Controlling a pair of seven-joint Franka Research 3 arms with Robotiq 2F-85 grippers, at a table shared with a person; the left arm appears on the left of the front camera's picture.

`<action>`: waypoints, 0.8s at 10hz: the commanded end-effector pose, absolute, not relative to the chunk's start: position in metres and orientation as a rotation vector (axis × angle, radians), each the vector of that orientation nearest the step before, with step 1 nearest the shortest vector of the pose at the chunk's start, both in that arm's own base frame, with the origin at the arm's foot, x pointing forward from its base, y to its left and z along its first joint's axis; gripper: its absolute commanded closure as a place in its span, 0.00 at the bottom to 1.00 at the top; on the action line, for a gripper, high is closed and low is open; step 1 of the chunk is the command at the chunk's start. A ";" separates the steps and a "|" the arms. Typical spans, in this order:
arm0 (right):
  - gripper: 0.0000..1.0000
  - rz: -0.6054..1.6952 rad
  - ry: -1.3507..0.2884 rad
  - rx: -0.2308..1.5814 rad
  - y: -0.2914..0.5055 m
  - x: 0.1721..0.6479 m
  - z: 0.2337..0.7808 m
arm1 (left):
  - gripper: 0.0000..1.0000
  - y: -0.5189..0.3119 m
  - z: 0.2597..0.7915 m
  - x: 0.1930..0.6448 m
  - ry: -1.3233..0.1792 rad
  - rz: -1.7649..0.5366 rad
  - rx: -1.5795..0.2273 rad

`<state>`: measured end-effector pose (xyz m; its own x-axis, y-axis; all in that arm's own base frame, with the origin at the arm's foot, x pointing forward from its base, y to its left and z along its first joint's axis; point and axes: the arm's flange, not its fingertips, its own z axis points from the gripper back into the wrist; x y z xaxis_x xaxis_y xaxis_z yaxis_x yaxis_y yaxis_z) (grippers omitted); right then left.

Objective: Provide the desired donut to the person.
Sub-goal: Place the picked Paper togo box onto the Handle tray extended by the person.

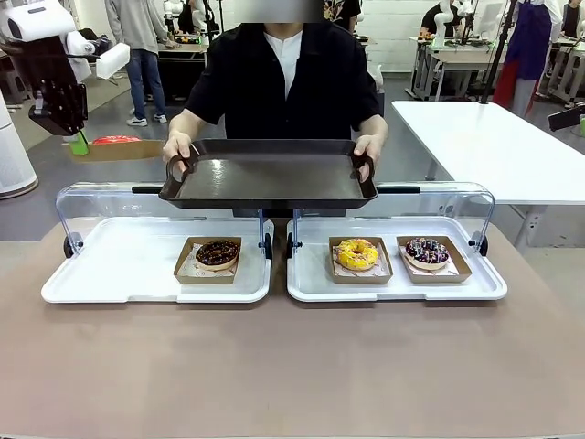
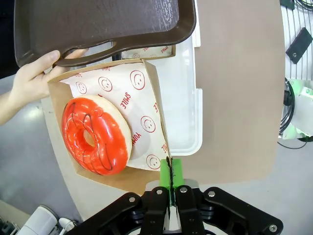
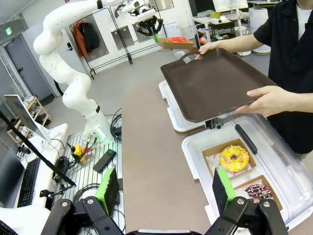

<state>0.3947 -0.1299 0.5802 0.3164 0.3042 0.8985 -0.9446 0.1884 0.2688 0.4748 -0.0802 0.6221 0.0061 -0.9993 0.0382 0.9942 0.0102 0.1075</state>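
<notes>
Left hand (image 2: 170,166) tight on carton (image 2: 115,178) of red donut (image 2: 95,134), far corner behind brown tray (image 2: 98,24); right hand (image 3: 165,175) agape.

In the left wrist view, the white paper liner (image 2: 142,93) under the red-glazed donut (image 2: 95,134) carries red print. "SMILE" sits mid-frame, with what looks like "YUMMY" just below it and smiley-face marks scattered around them.

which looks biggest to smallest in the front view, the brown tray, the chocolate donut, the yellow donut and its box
1. brown tray
2. yellow donut's box
3. yellow donut and chocolate donut: too alike to rank
</notes>
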 end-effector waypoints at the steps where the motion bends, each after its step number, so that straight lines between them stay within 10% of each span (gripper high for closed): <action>1: 0.00 1.033 -0.826 1.000 -0.128 0.395 0.582 | 0.99 -0.084 0.644 0.485 -0.086 -1.539 0.035; 8: 0.00 1.033 -0.826 1.000 -0.128 0.395 0.582 | 0.99 -0.189 0.698 0.472 -0.112 -1.678 0.201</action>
<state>0.3947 -0.1297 0.5802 0.3165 0.3046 0.8984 -0.9446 0.1885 0.2689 0.4600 -0.1739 0.7005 -0.1020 -0.9945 -0.0221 0.9762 -0.1043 0.1901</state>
